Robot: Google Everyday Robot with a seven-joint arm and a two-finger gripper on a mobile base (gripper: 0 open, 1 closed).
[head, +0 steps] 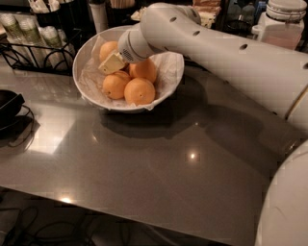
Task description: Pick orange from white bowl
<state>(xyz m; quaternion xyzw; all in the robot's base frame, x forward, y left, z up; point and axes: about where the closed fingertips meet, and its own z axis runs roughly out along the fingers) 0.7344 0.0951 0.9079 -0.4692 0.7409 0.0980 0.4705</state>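
The white bowl (166,84), lined with crinkled white paper, stands at the back left of the grey table. Several yellow-orange oranges lie in it: one at the front right (139,91) that looks the largest, one at the front left (114,85), one behind on the right (144,69) and one at the back left (108,49). My gripper (112,63) reaches down into the bowl from the right. Its cream tip sits among the oranges, between the back left one and the front left one. The white arm hides part of the bowl's far rim.
A black dish (7,103) sits at the table's left edge. A black wire rack with jars (29,41) stands behind the bowl on the left, with cups (98,14) beside it. A white lidded jar (288,24) is at the back right. My arm spans the right side.
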